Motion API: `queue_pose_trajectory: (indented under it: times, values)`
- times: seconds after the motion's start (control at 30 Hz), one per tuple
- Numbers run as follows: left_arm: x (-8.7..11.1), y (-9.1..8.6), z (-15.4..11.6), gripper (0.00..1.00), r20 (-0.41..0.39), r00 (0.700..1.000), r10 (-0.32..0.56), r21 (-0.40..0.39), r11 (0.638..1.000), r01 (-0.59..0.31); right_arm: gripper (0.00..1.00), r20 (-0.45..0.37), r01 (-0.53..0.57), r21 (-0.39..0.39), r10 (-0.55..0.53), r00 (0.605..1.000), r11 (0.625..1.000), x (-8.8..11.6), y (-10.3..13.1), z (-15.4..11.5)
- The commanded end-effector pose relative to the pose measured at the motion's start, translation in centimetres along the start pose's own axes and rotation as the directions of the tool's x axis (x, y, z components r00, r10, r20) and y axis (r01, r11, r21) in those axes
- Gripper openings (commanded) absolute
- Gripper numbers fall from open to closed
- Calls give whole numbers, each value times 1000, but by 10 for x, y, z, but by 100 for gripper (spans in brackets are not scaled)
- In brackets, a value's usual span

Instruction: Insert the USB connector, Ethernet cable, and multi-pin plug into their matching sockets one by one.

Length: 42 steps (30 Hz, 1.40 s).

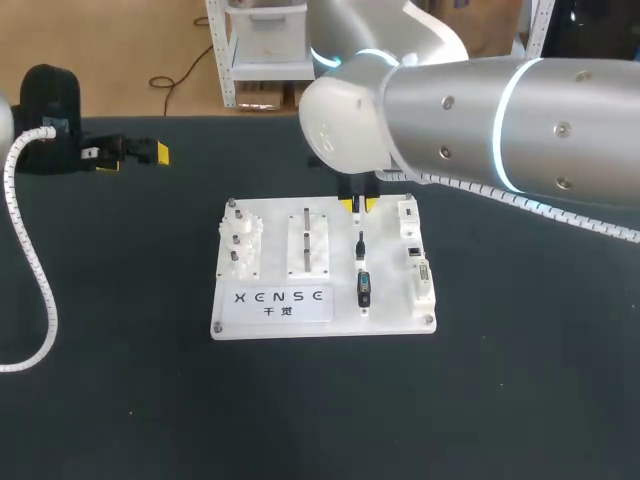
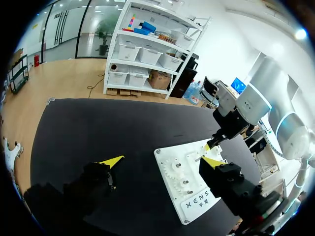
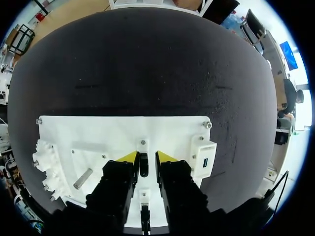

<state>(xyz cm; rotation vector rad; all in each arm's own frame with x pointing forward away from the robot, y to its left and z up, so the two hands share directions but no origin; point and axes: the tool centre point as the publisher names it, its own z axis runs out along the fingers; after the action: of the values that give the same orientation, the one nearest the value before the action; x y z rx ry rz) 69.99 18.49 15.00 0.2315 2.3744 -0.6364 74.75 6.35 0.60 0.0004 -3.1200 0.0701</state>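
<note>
- Head view: a white plastic board [image 1: 275, 228] lies flat in the middle of the black desk [image 1: 120, 380].
- The right pincer [image 1: 357, 205] hangs over the far edge of the board, with its yellow tips pointing down.
- Just below it a small black plug sits in line with a separate black oblong connector [image 1: 364, 288], which lies flat on the board.
- A row of white socket blocks [image 1: 410, 215] stands on the board just beside this plug, on the right edge. White plastic gears [image 1: 240, 245] sit on the left edge.
- The left pincer [image 1: 134, 160] is at the far left of the desk, well apart from the board. Its fingers are spread and hold nothing.
- Left wrist view: the left pincer [image 2: 161, 161] is wide apart and empty.
- The board [image 2: 183, 209] lies ahead of it, and the right pincer [image 2: 211, 145] stands over the board's far part.
- Right wrist view: the right pincer [image 3: 147, 157] is low over the board [image 3: 98, 132]. Its fingers stand a narrow gap apart.
- A small black plug [image 3: 143, 166] is between them. White board shows beside the plug, so the fingers do not clamp it.
- One white socket block [image 3: 203, 160] is just beside the pincer, near the board's edge.
- The gears [image 3: 44, 162] are at the opposite edge, and a short metal pin [image 3: 83, 178] lies between them and the pincer.
</note>
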Motion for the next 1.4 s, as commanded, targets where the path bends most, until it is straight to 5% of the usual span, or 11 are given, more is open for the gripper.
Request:
queue_pose_trajectory:
  times: [0.03, 0.3, 0.5, 1.4]
  values:
    - [0, 0, 0, 100, 0, 1000, 0, 0, 1000, 0, 21, 4, 0, 0, 0, 1000, 1000, 1, 0, -2]
    - [0, 0, 0, 100, 0, 1000, 0, 0, 1000, 0, 15, 11, 4, 1, -4, 1000, 1000, 1, 0, -3]
    - [0, 0, 0, 100, 0, 1000, 0, 0, 1000, 0, 0, 16, 7, 0, -7, 1000, 1000, 1, 0, -5]
    - [0, 0, 0, 100, 0, 1000, 0, 0, 1000, 0, 0, 90, 13, -6, -13, 996, 1000, -2, -5, -27]
